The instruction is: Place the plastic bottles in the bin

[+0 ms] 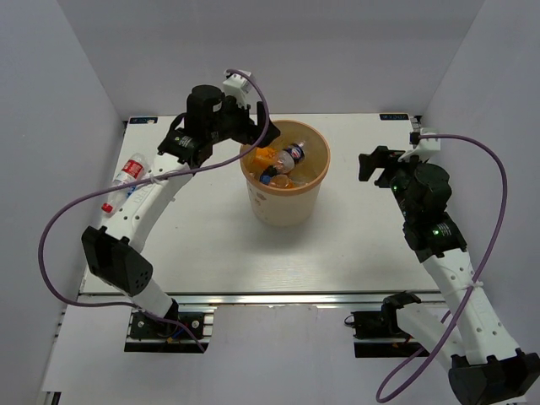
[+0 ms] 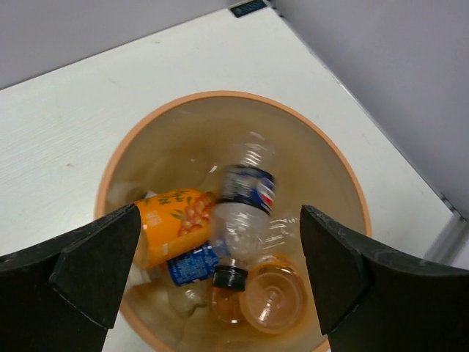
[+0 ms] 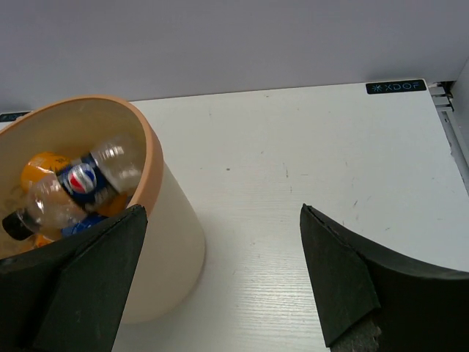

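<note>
Far left: clear plastic bottle with red label (image 1: 128, 171) lies on its side at the left edge of the white table (image 1: 363, 245), partly hidden under the left arm, well apart from the bin. Not in.

Left gripper (image 2: 220, 220) hangs over the round tan plastic bin (image 1: 291, 211), above its left rim. Jaws spread wide, nothing between them.

The bin sits mid-table. Inside, piled loosely:
- stubby orange bottle (image 2: 172, 220) on its side
- clear bottle with blue label (image 2: 245, 194) lying across it, black-capped
- second orange bottle (image 2: 272, 295), end-on

Right gripper (image 3: 223, 220) is right of the bin, over bare table. Jaws wide, empty.
</note>
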You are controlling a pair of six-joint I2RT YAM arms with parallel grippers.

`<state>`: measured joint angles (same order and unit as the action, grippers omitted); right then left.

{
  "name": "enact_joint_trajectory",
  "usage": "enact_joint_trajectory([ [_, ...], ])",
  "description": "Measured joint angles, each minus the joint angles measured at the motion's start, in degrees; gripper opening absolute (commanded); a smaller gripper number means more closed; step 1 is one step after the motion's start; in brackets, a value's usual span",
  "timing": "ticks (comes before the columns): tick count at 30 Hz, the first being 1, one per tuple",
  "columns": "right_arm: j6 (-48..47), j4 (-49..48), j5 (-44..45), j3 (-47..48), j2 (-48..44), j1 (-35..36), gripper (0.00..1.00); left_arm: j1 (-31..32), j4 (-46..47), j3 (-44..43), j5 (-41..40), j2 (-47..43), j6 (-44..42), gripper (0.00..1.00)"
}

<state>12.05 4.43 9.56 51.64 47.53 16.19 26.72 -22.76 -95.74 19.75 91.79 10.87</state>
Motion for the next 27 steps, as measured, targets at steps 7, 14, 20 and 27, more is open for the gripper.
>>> enact_joint_trajectory([
  [7, 0.96, 1.60, 1.27, 1.20, 3.32, -2.60, 0.89, -0.39, -5.16, -0.44, -15.47, -3.08, -0.52, 0.98],
  [14, 3.85, 2.25, -4.48, 1.46, 7.85, -12.13, 0.89, -19.45, -5.66, 4.44, -23.85, -5.97, 1.20, 0.98],
  [20, 5.05, 1.64, -10.75, 3.06, 11.87, -15.67, 0.89, -30.86, -4.94, 16.22, -30.29, -5.81, -0.11, 0.98],
  [27, 6.97, 1.84, -17.44, 6.27, 18.29, -19.23, 0.89, -37.75, -1.01, 27.04, -27.80, -3.13, -4.31, 0.98],
])
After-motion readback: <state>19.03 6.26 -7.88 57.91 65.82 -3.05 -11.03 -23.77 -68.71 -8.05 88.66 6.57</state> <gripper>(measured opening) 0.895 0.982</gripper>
